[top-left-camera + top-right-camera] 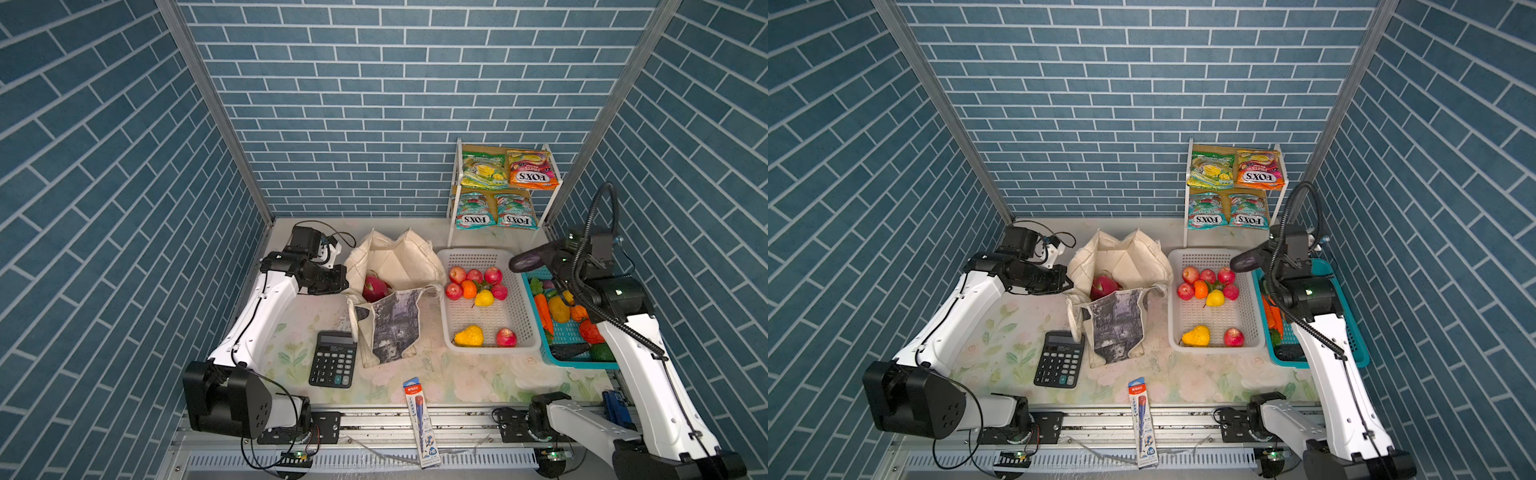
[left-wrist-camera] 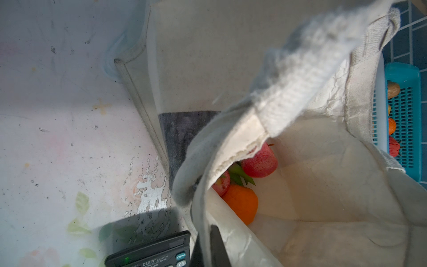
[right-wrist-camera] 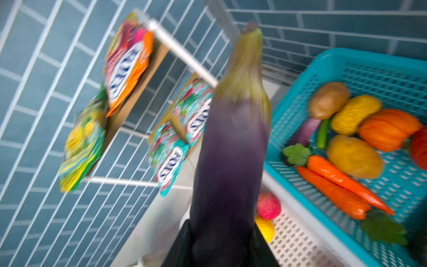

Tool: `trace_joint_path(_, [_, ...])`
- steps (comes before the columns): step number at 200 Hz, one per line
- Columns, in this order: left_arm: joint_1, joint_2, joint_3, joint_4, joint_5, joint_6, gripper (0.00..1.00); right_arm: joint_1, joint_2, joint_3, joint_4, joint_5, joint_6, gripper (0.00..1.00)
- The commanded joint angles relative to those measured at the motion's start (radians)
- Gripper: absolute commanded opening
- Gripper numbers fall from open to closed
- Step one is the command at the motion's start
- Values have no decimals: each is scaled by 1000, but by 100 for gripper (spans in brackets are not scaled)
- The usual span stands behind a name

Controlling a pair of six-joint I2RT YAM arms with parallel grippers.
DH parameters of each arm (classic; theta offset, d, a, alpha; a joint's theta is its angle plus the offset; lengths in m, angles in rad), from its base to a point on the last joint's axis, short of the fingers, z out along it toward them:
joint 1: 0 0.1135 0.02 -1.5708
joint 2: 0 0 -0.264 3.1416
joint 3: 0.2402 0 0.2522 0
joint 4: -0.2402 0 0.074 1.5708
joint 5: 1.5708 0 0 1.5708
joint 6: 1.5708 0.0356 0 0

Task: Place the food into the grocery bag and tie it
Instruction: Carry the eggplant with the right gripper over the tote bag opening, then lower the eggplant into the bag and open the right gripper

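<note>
The cream grocery bag [image 1: 397, 266] stands open at mid-table, its printed panel [image 1: 392, 328] folded toward the front. Inside lie a pink dragon fruit [image 1: 374, 289] and an orange [image 2: 241, 203]. My left gripper [image 1: 344, 286] is at the bag's left rim, shut on the cloth edge [image 2: 203, 231]. My right gripper [image 3: 221, 231] is shut on a purple eggplant [image 1: 525, 259], held in the air over the far right corner of the white basket [image 1: 473, 252]. FOX'S candy packets [image 1: 509, 187] lie on a white rack at the back right.
The white basket holds apples, an orange and yellow fruit. A teal basket [image 1: 582, 363] of toy vegetables sits under the right arm. A black calculator [image 1: 332, 359] lies just left of the bag's front. A blue pencil pack [image 1: 422, 419] overhangs the table's front edge.
</note>
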Motion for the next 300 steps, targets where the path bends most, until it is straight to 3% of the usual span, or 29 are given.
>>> trace_joint_path(1, [-5, -10, -12, 11, 7, -8, 0, 186, 93, 76, 99, 115, -116, 27])
trace_joint_path(39, [-5, -22, -9, 3, 5, -8, 0, 459, 302, 237, 194, 218, -321, 27])
trace_joint_path(84, [-5, -28, -2, -8, 4, -2, 0, 604, 512, 389, 256, 218, -495, 27])
trace_joint_path(155, [5, -31, -6, -16, -21, 18, 0, 661, 687, 476, 242, 118, -556, 27])
trace_joint_path(260, [6, -34, -24, 3, -1, 3, 0, 663, 735, 381, 296, -196, -593, 29])
trace_joint_path(300, [6, -44, -17, -9, -5, 8, 0, 662, 746, 348, 304, -231, -620, 31])
